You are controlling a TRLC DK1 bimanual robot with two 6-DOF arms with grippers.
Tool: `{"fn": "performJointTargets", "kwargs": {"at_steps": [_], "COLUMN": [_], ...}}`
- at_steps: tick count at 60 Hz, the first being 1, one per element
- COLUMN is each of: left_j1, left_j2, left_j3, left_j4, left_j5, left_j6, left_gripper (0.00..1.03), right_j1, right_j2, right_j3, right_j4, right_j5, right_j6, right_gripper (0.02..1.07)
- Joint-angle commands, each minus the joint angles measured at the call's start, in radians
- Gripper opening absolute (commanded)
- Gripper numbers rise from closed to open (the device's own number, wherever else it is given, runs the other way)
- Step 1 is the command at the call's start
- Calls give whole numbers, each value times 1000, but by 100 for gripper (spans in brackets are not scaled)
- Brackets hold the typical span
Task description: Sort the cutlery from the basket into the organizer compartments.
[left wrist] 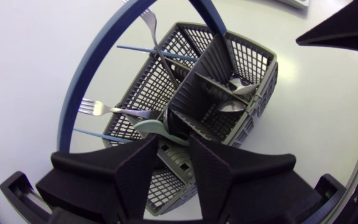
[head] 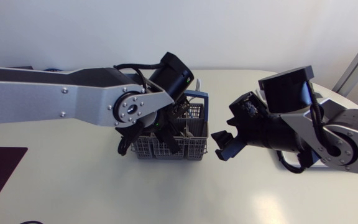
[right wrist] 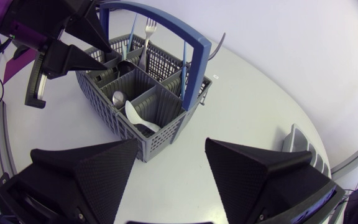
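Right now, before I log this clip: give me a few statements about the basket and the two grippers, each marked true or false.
1. The right gripper is open, with nothing between its fingers. True.
2. The basket lies tipped on its side. False: it stands upright on the table.
3. The basket's handle is blue. True.
4. The basket is empty. False: it holds cutlery, among it a fork and a white spoon.
5. The left gripper is far off from the basket. False: it is down over the basket's compartments.
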Motion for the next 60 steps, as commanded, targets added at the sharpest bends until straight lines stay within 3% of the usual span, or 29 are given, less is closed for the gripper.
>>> {"fn": "performJointTargets", "kwargs": {"at_steps": [1,31,60], "left_j1": [-11,6,26], "left_j2": [26,107,164], "left_j3": [36,74,108], "left_j4": [-12,-7,22], "left_j5": [-17,-39,-66], "left_j6": [-28,-26,-3], "left_gripper": [34,33,24], "right_j1": [15,39,62], "right_j2": [21,48,35], "right_j3": [0,25,23], "right_j4": [-11,-23,-35], "right_j5": [9,43,61], "right_j6": [21,26,21], "right_gripper": [80,82,84]}}
